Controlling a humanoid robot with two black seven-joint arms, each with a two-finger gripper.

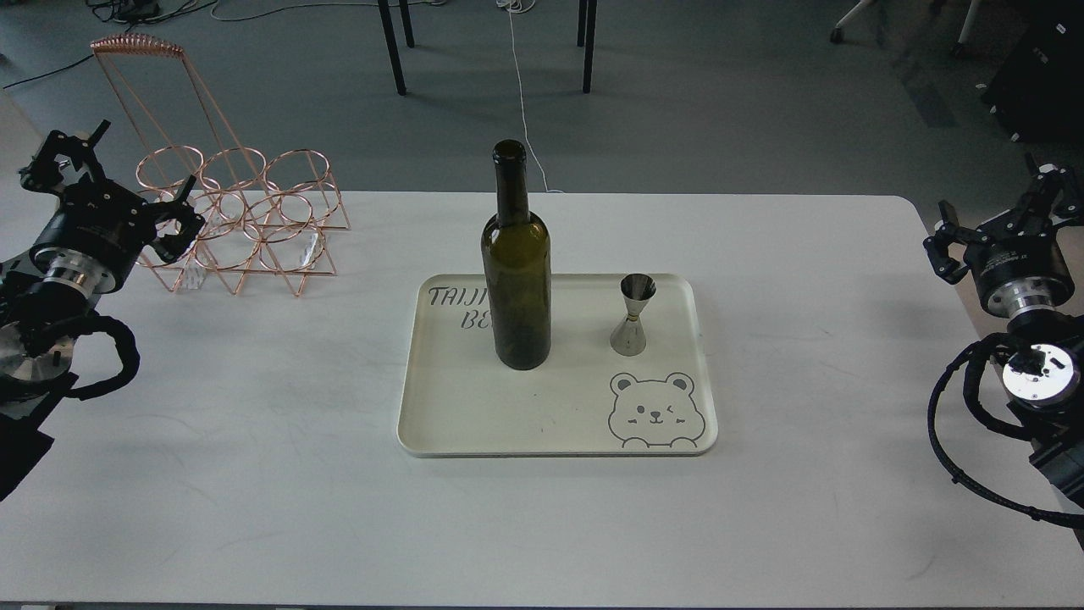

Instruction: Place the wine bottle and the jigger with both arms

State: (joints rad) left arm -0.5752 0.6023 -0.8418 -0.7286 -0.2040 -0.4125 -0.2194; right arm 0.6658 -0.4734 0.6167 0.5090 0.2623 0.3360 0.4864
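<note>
The wine bottle (517,280), dark olive-green and without a label, stands upright on the left half of a cream tray (508,424) at the table's middle. The jigger (633,313), a small steel double cone, stands upright on the same tray, to the right of the bottle and apart from it. My left gripper (118,185) is open and empty at the far left edge, beside the copper rack. At the far right edge, off the table's corner, my right gripper (999,213) is also open and holds nothing. Both grippers are far from the tray.
A copper wire rack (241,220) with several rings and a tall handle stands at the back left of the white table (254,474), just beside my left gripper. The tray carries a bear drawing and lettering. Black table legs and cables show on the floor beyond.
</note>
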